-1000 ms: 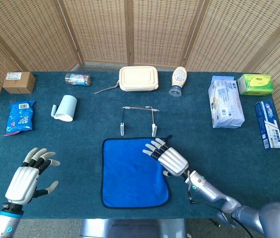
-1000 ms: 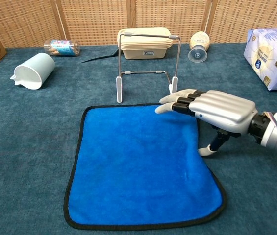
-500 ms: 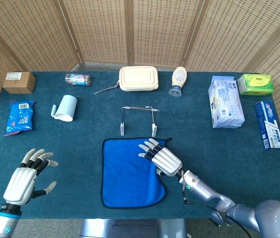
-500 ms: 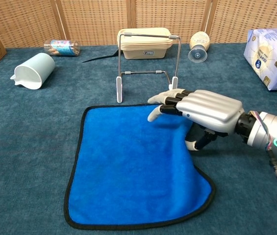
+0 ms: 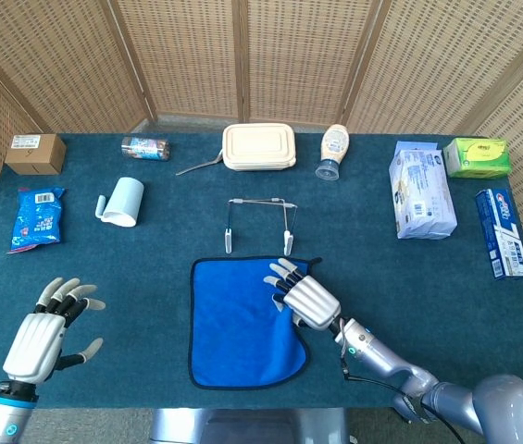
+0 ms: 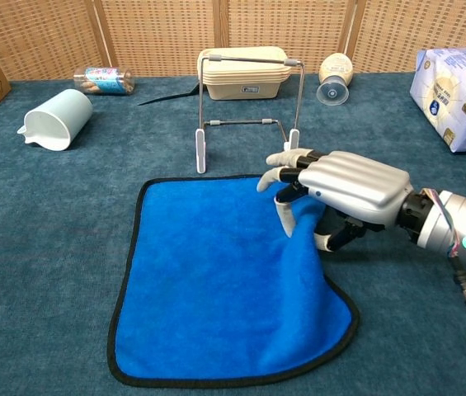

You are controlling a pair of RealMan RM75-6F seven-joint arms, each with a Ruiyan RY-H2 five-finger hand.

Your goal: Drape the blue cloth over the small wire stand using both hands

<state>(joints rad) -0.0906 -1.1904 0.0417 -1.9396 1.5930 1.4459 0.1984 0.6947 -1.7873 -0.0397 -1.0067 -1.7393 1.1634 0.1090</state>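
The blue cloth (image 5: 238, 324) (image 6: 216, 280) lies flat on the table's near middle, its right edge pulled inward and bunched upward. My right hand (image 5: 305, 298) (image 6: 344, 190) sits over that far right corner, fingers curling down onto the fabric and the thumb tucked beneath, pinching the edge. Just beyond the cloth stands the small wire stand (image 5: 259, 222) (image 6: 249, 107), upright and bare. My left hand (image 5: 39, 338) hovers at the near left, well away from the cloth, fingers spread and holding nothing; only the head view shows it.
A pale blue cup (image 5: 122, 201) (image 6: 58, 118) lies on its side at the left. A cream lunch box (image 5: 258, 146) and a bottle (image 5: 332, 151) sit behind the stand. Packets and boxes (image 5: 421, 190) line the right edge, a cardboard box (image 5: 35, 154) and snack bag (image 5: 36, 218) the left.
My right hand slid left onto the cloth and its fingers curled down, dragging the right edge inward and bunching it up. The left hand has barely moved.
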